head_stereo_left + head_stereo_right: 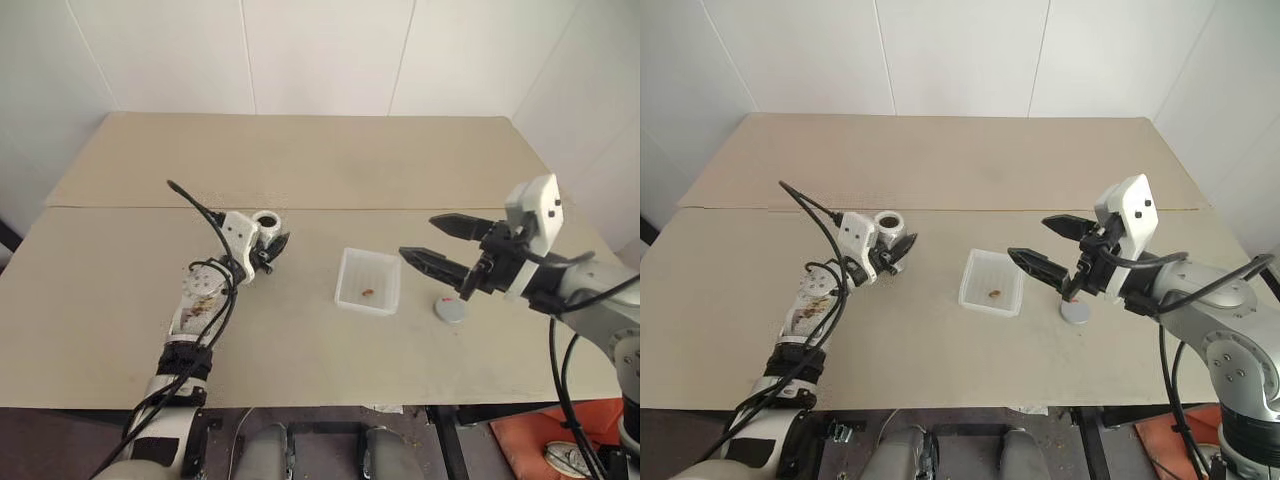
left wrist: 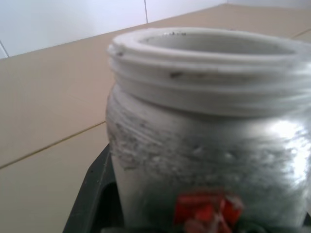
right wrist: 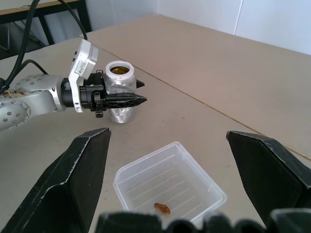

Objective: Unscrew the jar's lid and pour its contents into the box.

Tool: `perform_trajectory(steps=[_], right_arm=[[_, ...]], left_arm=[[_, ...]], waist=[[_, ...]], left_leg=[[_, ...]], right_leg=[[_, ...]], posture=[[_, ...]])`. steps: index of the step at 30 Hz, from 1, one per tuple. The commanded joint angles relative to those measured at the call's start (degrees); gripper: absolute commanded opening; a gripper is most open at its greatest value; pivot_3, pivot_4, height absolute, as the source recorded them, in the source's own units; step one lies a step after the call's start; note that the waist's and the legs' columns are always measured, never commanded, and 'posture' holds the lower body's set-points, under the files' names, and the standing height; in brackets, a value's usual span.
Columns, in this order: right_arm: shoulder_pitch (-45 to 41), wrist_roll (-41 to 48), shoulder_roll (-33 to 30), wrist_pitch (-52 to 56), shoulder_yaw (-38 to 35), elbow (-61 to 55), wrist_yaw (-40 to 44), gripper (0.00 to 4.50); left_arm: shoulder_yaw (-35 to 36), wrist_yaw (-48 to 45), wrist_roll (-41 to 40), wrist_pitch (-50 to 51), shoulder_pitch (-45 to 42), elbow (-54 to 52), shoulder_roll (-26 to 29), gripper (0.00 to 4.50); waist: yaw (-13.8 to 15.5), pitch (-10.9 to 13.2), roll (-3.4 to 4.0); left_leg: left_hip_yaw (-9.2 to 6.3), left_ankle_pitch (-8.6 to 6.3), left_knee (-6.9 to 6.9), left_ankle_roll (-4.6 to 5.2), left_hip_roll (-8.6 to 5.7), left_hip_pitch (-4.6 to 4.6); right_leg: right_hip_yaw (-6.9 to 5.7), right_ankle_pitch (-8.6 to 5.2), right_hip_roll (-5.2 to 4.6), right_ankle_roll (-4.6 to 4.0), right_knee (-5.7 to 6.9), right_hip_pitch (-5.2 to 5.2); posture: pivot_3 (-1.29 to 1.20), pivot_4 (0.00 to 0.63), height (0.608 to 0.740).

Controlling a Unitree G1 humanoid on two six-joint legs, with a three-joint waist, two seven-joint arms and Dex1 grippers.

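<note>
Currently we list: jar (image 3: pixel 119 92), uncapped, clamped upright by left gripper (image 3: pixel 127 100) for pouring; right gripper (image 1: pixel 435 245) gaping, empty; lid (image 1: pixel 451 309) parked beside box (image 1: pixel 369 281).

- Left and right eye views: set high, facing forward and down over the table (image 1: pixel 300 160); near-identical coverage, shifted slightly sideways between the two.
- Left wrist view: set very close to the jar (image 2: pixel 209 145), facing its threaded neck and wall from just above rim height.
- Right wrist view: set at moderate range, looking between the right gripper (image 3: pixel 194 170) fingers toward the box (image 3: pixel 170 187), jar and left gripper (image 3: pixel 131 99).
- Shared by all four views: jar and tabletop.
</note>
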Motion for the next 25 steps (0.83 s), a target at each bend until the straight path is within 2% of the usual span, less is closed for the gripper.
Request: perform_trajectory(steps=[1, 2, 6, 13, 17, 20, 23, 25], right_arm=[[-0.6, 0.2, -0.2, -1.8, -1.4, -1.1, 0.6, 4.50], [-0.5, 0.2, -0.2, -1.8, -1.4, -1.2, 0.6, 4.50], [0.3, 0.2, -0.4, -2.0, -1.8, -1.4, 0.8, 4.50], [4.8, -0.4, -2.3, -2.9, -5.4, 0.3, 4.6, 4.50], [10.4, -1.5, -4.5, -4.4, -9.1, 2.1, 10.4, 4.50], [16.0, -4.0, -4.8, -8.5, -10.8, 4.0, 16.4, 4.50], [19.7, -7.3, -4.3, -13.3, -10.4, 6.0, 20.8, 4.50], [20.2, -7.1, -3.9, -13.3, -10.5, 6.8, 20.8, 4.50]], left_arm=[[0.2, -2.3, -2.6, 2.3, 1.2, -0.7, 0.7, 2.92], [0.5, -2.9, -3.4, 3.6, 2.0, -2.7, 1.6, 3.33], [1.9, -4.8, -6.1, 8.2, 6.3, -11.4, 5.3, 4.48], [5.2, -10.6, -13.9, 18.2, 20.0, -33.0, 15.3, 4.48], [11.7, -17.9, -20.5, 20.0, 29.2, -43.0, 23.2, 4.48], [18.0, -25.2, -25.9, 17.5, 33.4, -43.8, 27.2, 4.48], [19.0, -29.1, -27.4, 16.4, 34.0, -41.7, 29.2, 4.48], [18.0, -28.4, -26.0, 15.5, 33.3, -41.4, 29.1, 4.48]], waist=[[-0.1, 0.0, 0.01], [-0.2, 0.0, 0.00], [-0.3, 0.0, 0.00], [-0.6, 0.0, 0.04], [-0.2, 0.0, 0.05], [-0.2, 0.0, 0.07], [-0.1, -0.1, 0.17], [-0.1, -0.1, 0.20]], left_leg=[[0.00, 0.00, 0.00, 0.00, 0.00, 0.00], [0.00, 0.00, 0.00, 0.00, -0.01, 0.01], [0.00, 0.00, 0.00, 0.00, 0.02, 0.00], [0.00, 0.00, -0.07, -0.01, 0.10, 0.03], [0.01, -0.01, -0.07, -0.02, 0.11, 0.10], [0.02, -0.02, -0.11, -0.04, 0.14, 0.19], [0.07, 0.00, -0.13, -0.06, 0.13, 0.32], [0.12, 0.00, -0.12, -0.06, 0.11, 0.44]], right_leg=[[0.00, 0.00, 0.00, 0.00, 0.00, 0.01], [0.01, 0.00, 0.00, 0.00, 0.00, 0.01], [0.01, 0.00, 0.02, 0.00, 0.01, -0.02], [0.05, -0.01, 0.00, -0.01, -0.01, -0.03], [0.04, -0.03, -0.03, -0.04, -0.06, 0.03], [0.03, -0.10, -0.02, -0.15, -0.03, 0.02], [0.04, -0.20, 0.00, -0.28, -0.01, 0.10], [0.10, -0.31, -0.01, -0.38, -0.03, 0.20]], posture=[[0.00, 0.150, 0.740], [0.00, 0.150, 0.740], [0.00, 0.150, 0.740], [0.00, 0.150, 0.740], [0.00, 0.150, 0.740], [0.00, 0.150, 0.740], [0.00, 0.150, 0.740], [0.00, 0.150, 0.740]])
